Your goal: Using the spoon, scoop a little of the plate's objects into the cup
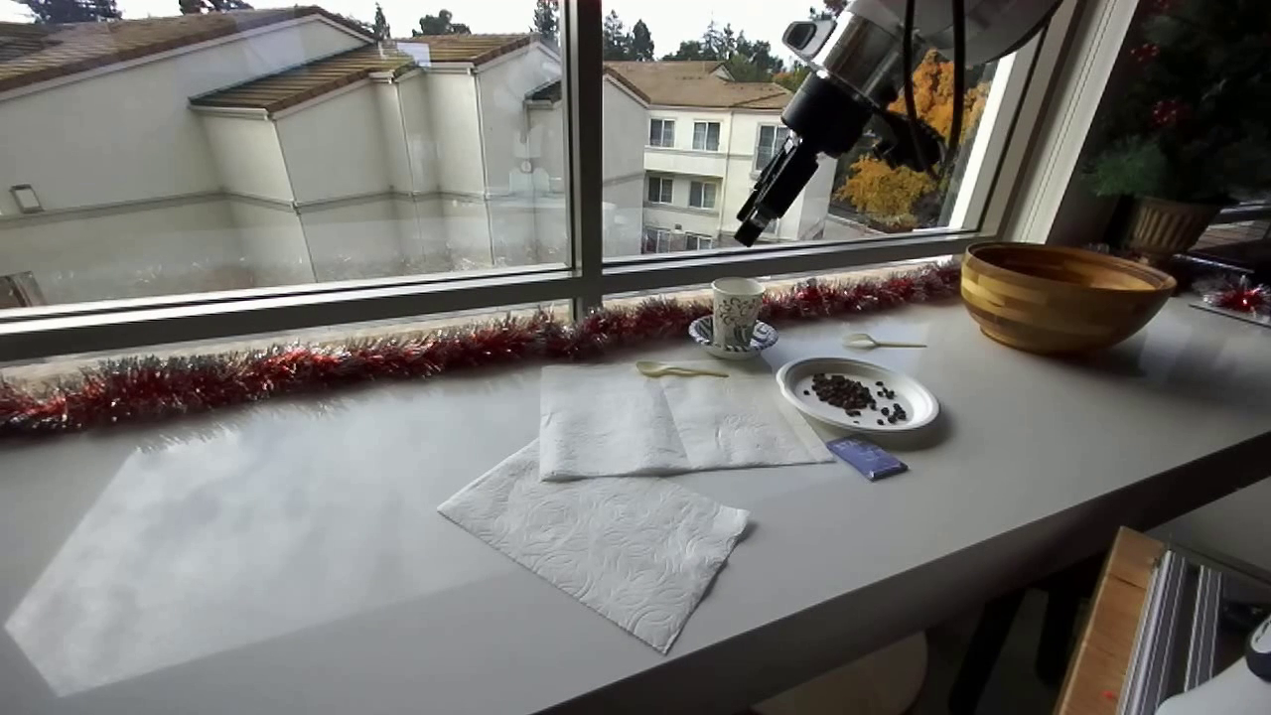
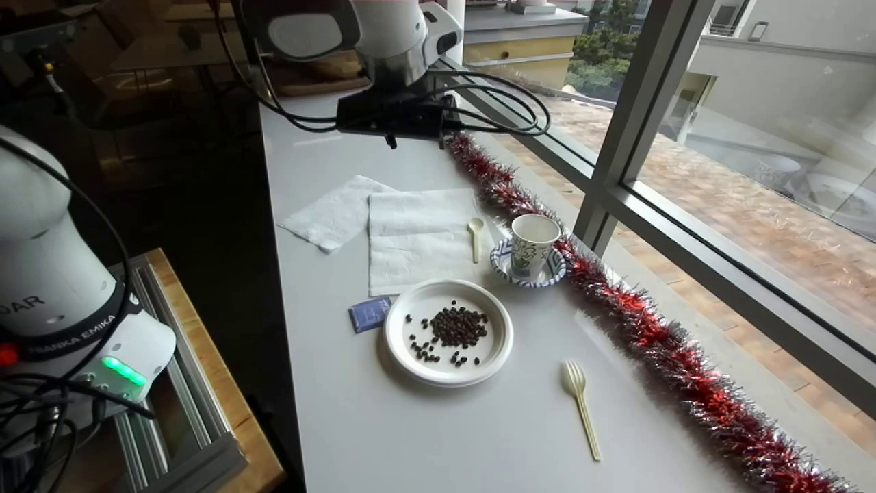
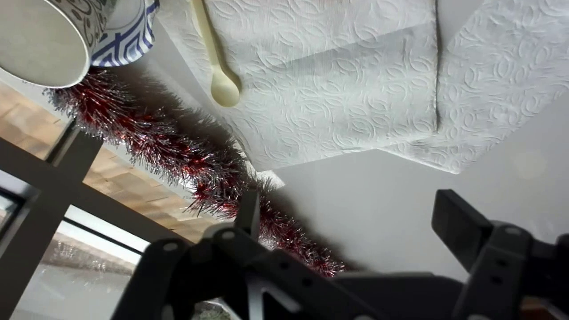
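- The robot's gripper (image 3: 349,213) hangs high up in the air, apart from the spoon (image 1: 682,371). In the wrist view, its two black fingers (image 3: 458,222) are spread wide.
- In an exterior view, the spoon lies on the far part of a white paper towel (image 1: 621,427). Its round end points left and its handle points right.
- A second towel (image 1: 606,556) lies nearer, partly tucked under that one.
- The white cup (image 1: 737,310) stands straight up on a little saucer (image 1: 703,334). It is just past the spoon, on the far side and a bit to the right.
- The round white plate (image 1: 918,409) sits on the gray-white table (image 1: 298,556), to the right of the spoon and nearer than the cup.
- Lots of tiny dark bits (image 1: 842,393) lie on the plate. Most are in a heap on the left, and some are scattered to the right.
- A small blue packet (image 1: 867,459) lies by the near edge of the plate. I cannot tell if the two touch.
- A pale fork (image 1: 884,344) lies on the table, past the far side of the plate, with its prongs to the left.
- A big wooden bowl (image 1: 1028,313) stands to the right of the fork.
- Shiny red and silver tinsel (image 1: 417,353) runs along the far side, by the window (image 1: 586,149).
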Controlling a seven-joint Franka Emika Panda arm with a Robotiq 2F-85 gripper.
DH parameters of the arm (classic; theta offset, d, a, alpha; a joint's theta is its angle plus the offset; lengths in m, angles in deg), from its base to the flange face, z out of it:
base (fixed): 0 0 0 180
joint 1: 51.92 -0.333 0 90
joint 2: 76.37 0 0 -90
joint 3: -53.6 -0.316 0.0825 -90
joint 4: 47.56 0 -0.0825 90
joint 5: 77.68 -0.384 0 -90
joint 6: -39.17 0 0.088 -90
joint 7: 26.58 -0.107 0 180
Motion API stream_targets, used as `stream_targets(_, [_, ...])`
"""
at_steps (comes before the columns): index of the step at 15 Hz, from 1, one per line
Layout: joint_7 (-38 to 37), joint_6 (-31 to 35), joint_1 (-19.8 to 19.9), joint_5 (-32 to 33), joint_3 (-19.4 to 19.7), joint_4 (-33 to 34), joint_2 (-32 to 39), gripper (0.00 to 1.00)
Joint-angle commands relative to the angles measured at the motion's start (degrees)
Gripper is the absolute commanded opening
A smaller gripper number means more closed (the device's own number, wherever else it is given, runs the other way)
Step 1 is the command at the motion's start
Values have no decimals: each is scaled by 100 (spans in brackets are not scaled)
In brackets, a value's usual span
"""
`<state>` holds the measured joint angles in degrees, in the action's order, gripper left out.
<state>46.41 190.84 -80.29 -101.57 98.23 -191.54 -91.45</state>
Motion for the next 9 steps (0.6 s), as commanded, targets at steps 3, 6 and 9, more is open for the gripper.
stream_targets(3, [936, -3, -410, -795, 690, 32, 124, 100])
stream_targets(6, [1087, -5, -481, -913, 829, 38, 139, 100])
stream_targets(9, [1087, -5, -516, -921, 829, 48, 139, 100])
